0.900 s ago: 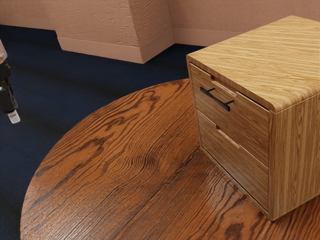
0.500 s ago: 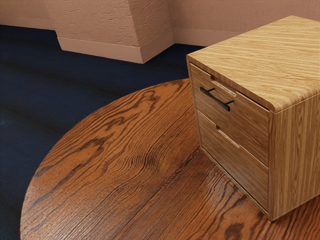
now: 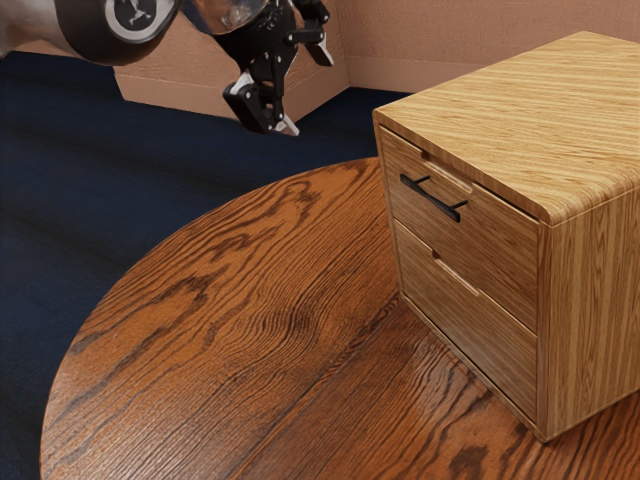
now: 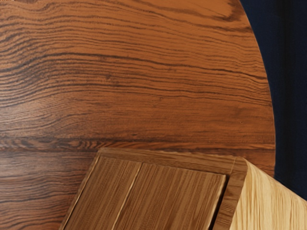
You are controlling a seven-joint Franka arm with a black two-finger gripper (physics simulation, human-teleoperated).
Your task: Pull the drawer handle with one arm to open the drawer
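Round wooden table [image 3: 250, 330] underneath. Hovering high with gripper [image 3: 262, 108] fingers spread, clasping nothing. Black drawer handle [image 3: 432, 197] well apart, lower and toward the exterior view's right of gripper, on shut top drawer [image 3: 470, 225] of cabinet [image 3: 530, 130].

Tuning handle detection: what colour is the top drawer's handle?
Black: a thin black bar handle, clearest in the exterior view.
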